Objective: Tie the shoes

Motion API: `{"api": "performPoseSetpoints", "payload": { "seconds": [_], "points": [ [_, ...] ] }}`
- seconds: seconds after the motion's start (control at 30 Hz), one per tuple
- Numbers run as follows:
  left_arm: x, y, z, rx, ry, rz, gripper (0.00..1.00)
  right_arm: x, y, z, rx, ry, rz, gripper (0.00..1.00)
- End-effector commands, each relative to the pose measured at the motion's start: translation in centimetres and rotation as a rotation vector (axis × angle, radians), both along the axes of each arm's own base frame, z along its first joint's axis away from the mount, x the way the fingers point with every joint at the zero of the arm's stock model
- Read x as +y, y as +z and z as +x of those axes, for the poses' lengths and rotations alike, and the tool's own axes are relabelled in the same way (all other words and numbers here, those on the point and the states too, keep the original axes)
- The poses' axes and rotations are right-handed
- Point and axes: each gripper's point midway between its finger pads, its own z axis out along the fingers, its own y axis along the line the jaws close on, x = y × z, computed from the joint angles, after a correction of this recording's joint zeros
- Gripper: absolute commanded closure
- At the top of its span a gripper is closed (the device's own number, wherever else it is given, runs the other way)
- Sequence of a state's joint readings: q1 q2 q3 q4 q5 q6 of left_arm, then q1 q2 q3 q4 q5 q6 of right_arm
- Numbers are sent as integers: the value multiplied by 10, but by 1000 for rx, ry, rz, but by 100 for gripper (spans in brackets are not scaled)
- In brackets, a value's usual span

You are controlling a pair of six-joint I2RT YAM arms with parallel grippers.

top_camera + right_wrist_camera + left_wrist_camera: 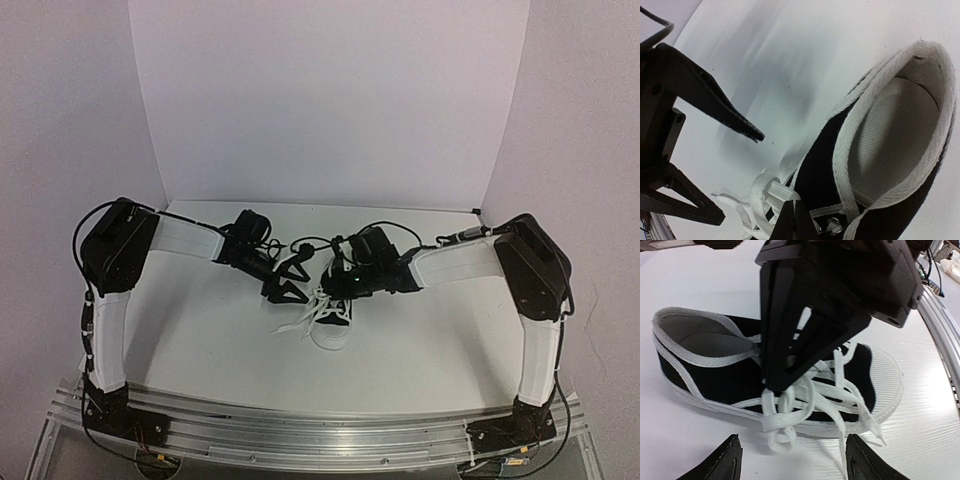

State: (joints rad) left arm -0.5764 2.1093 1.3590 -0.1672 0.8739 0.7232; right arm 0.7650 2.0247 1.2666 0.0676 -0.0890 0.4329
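Resting on the worktop (690,280), the sneaker (705,375) lies directly under the right fingers (775,350), clenched on its laces (790,412), so the spread, empty left fingers (722,460) just beside should take the loose loop without slackening the knot.

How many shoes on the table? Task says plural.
1. A single black sneaker mid-table; right tool shut on its laces, left tool open beside it. No second shoe visible.
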Motion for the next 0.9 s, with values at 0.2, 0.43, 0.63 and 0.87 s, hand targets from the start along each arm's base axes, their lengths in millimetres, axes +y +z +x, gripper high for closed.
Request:
{"api": "performPoseSetpoints", "payload": {
  "seconds": [0.2,0.43,0.63,0.87],
  "points": [
    [-13,-23,21,-81,56,34,34,-7,34,9,-55,-74,66,100],
    [-18,-25,19,-67,53,32,56,-9,34,9,-52,-87,69,100],
    [-22,-12,15,-40,30,7,68,-9,31,8,-46,-86,67,100],
    [-24,-7,17,-48,39,-3,57,-7,30,8,-43,-78,70,100]
  ]
}}
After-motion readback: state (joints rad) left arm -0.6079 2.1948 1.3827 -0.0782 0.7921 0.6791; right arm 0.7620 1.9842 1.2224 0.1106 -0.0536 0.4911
